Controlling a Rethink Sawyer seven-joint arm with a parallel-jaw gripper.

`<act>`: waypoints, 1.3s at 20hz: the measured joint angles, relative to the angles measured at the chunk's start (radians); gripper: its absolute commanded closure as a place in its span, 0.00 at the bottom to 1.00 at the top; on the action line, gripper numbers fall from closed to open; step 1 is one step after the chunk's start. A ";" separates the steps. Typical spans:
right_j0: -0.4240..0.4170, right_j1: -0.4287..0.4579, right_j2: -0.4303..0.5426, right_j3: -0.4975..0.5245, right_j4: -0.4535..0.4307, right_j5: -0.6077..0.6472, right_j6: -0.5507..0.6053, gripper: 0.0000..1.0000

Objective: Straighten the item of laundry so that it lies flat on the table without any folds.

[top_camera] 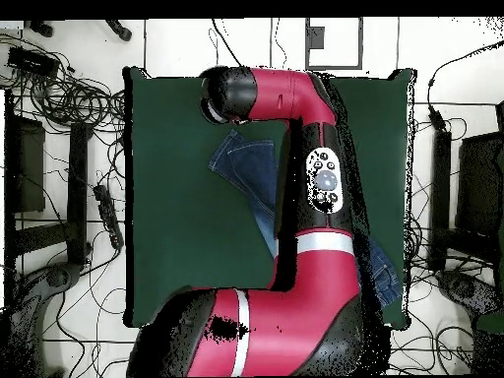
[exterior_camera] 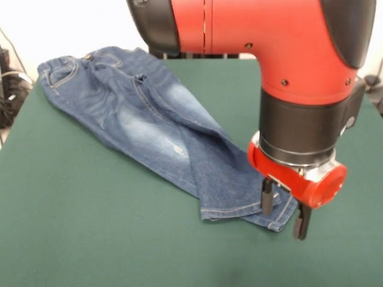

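The two black fingers of the red and black gripper point(exterior_camera: 286, 213) are seen spread apart w/ a gap between them, and nothing is held. In the front view one finger point(exterior_camera: 267, 197) is in line w/ the leg ends, and the other point(exterior_camera: 302, 222) hangs past the hem, over bare cloth top. It cannot be told if the tips touch anything.

Right by the fingers, the leg ends of the pair of blue denim jeans w/ pale faded patches point(exterior_camera: 149, 128) are found. One leg is lying across the other near the hems, so the legs are bunched and a long fold is seen down the middle. The jeans are not flat yet.

The jeans are placed on the big dark green felt-like table point(exterior_camera: 72, 227), w/ lots of bare top all around. The long line of the jeans is slanted: in the front view the stretchy waistband is up at the far left corner, and the hems point down to the near right.

The jeans are judged to be soft and floppy, a bit thick, not slippery, not easy to break. A thick hem edge of the top leg is prob. the best spot to be pinched, then pulled sideways off the other leg.
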 measured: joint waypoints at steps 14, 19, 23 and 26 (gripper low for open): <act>-0.042 0.039 -0.068 0.000 0.043 -0.052 0.003 0.00; -0.038 0.062 -0.099 -0.014 0.051 -0.052 0.003 0.00; -0.024 0.080 -0.118 -0.014 0.057 -0.052 0.004 0.00; -0.001 0.095 -0.135 -0.014 0.067 -0.055 0.004 0.00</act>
